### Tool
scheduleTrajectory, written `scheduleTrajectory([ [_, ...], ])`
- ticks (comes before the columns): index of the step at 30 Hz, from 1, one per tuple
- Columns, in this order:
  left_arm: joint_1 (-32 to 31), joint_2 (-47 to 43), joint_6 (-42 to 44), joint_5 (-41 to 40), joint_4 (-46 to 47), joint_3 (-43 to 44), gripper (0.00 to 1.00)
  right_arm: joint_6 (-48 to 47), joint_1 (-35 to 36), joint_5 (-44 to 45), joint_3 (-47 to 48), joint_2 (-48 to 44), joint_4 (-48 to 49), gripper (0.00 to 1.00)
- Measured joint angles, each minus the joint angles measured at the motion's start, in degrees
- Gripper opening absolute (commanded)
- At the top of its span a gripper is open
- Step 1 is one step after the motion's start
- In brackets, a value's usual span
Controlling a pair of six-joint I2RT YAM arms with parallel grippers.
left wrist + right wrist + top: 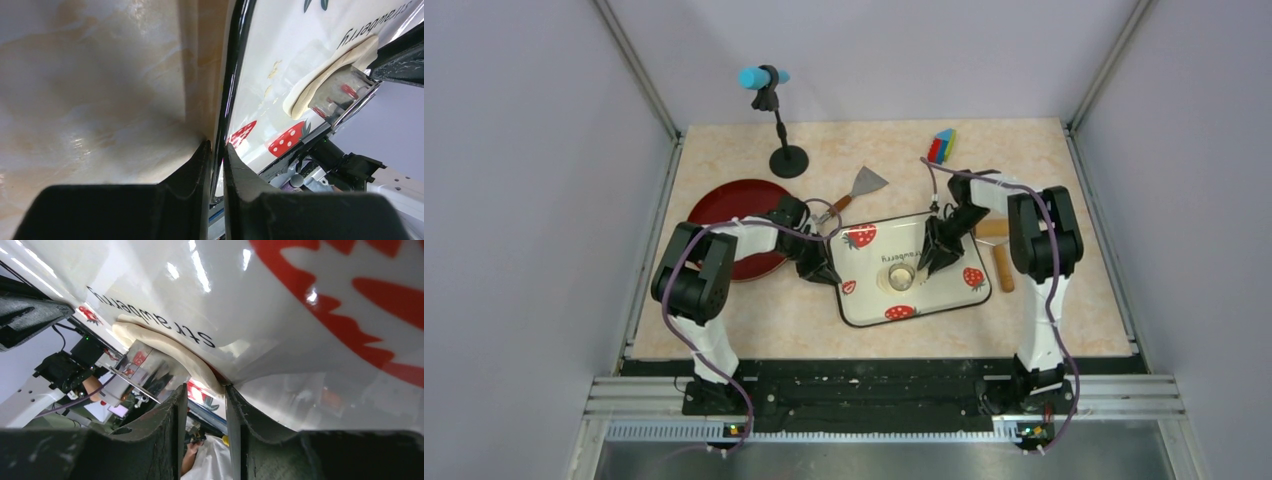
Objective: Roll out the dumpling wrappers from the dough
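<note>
Black fingers (187,175) crowded the bottom of the left wrist view, and the left claw (216,147) was nipped narrow on the dark rim of the tray (280,45), with one finger on the table (100,100) side and one on the tray side. Beyond, on the tray's white floor, the dough (307,90) lay as a flat, roundish cream sheet, and the metal ring (337,92) stood on it, just beside the printed lettering.

Over to the right wrist view: same dough, same ring, seen from the other end, and the sheet's edge reached almost to the right claw (204,392). Its jaws stood narrow with a slit between them; whether they pinched anything could not be told.

From above the ring showed near the tray's middle, but the dough under it was barely a pale smudge. That view gave the layout, though: left claw at the tray's left edge, right claw down inside the tray, just right of the ring. Only there showed the red plate (734,210) behind the left arm, the scraper (867,183) beyond the tray, and the rolling pin (1002,268) just right of the tray, partly hidden by the right arm.
</note>
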Motion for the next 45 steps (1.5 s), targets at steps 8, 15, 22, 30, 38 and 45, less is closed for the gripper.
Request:
scheduleTrajectory([
  [8, -0.09, 0.74, 0.02, 0.44, -0.55, 0.79, 0.00, 0.13, 0.33, -0.48, 3.45, 2.23, -0.48, 0.30],
  [15, -0.24, 0.90, 0.02, 0.48, -0.79, 1.07, 0.00, 0.50, 0.66, -0.04, 4.90, 3.06, -0.50, 0.22],
  [22, -0.35, 1.46, 0.20, 0.87, -1.18, 1.60, 0.00, 0.55, 0.92, -0.04, 6.40, 4.04, -0.31, 0.14],
  [30, -0.35, 1.64, 0.24, 1.03, -1.33, 1.79, 0.00, 0.42, 1.14, 0.37, 7.19, 4.48, -0.02, 0.00],
  [38, -0.55, 1.79, 1.20, 0.44, -2.54, 2.54, 0.00, 0.61, 1.46, 1.95, 8.20, 4.48, -1.14, 0.00],
  [45, -0.68, 1.79, 1.51, 0.04, -2.89, 2.71, 0.00, 0.55, 1.33, 3.58, 9.46, 4.48, -1.79, 0.00],
])
